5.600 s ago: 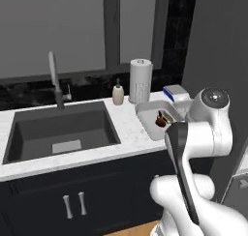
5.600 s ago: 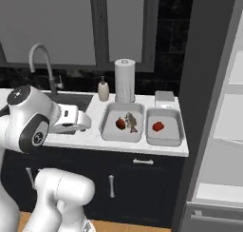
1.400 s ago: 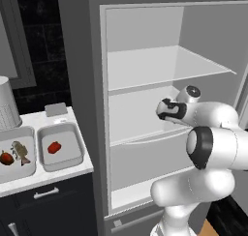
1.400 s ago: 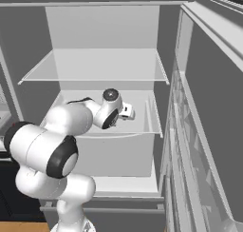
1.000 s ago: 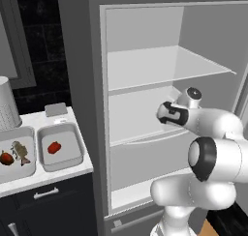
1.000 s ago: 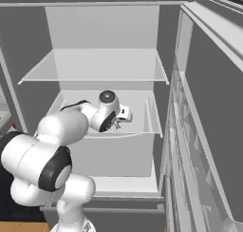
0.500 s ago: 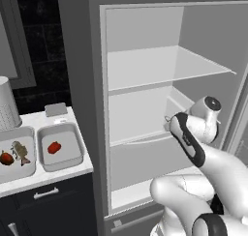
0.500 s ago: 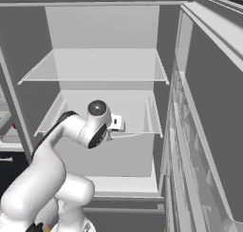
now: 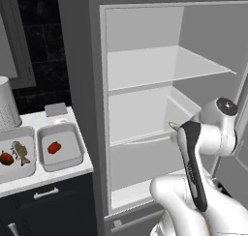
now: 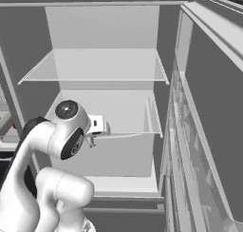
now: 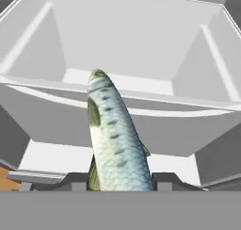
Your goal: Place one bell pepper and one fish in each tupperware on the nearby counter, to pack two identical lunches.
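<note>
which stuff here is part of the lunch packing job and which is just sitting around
Part of the job: fish in the shut hand; two tupperwares; two bell peppers; second fish; counter.
Just there: fridge shelf; grey box.

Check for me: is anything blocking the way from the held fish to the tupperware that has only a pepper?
Nothing visible blocks it. The gripper holds the fish at the open fridge. The tupperware with one pepper lies open on the counter beside the fridge's side wall, which the arm must swing around.

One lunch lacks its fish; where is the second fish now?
In the hand view the second fish sits in the shut gripper, in front of the open fridge drawer.
</note>
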### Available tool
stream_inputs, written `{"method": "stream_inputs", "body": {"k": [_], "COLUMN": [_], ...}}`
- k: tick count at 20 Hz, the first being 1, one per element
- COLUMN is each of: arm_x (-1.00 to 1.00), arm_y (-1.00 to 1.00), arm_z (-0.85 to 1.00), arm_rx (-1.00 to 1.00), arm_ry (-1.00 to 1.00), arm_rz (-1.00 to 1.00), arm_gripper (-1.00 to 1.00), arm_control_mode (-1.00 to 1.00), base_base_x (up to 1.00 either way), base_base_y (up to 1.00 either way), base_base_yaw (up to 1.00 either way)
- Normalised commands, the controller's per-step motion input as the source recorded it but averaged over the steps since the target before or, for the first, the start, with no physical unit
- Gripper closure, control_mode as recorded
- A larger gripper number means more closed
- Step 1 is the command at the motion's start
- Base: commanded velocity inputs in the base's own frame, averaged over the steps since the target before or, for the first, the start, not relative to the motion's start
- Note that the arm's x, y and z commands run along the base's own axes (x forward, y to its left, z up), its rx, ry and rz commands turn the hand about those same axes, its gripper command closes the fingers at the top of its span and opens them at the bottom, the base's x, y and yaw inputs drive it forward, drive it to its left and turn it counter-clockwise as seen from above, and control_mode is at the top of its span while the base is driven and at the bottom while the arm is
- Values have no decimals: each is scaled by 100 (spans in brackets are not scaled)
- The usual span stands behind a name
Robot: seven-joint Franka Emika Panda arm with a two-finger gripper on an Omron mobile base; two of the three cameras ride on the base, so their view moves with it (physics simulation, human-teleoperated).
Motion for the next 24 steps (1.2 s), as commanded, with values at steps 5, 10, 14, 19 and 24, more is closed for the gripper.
{"method": "stream_inputs", "body": {"k": [5,10,14,19,24], "arm_x": [-100,-59,0,0,0], "arm_y": [3,0,0,0,0], "arm_z": [65,16,0,0,0], "arm_rx": [-7,-3,0,0,0], "arm_ry": [-7,-2,0,0,0], "arm_rz": [7,4,0,0,0], "arm_gripper": [100,100,100,100,100], "arm_control_mode": [-100,100,100,100,100], "base_base_x": [0,-40,-100,-88,-6], "base_base_y": [0,0,14,91,100], "base_base_yaw": [0,3,7,10,0]}}
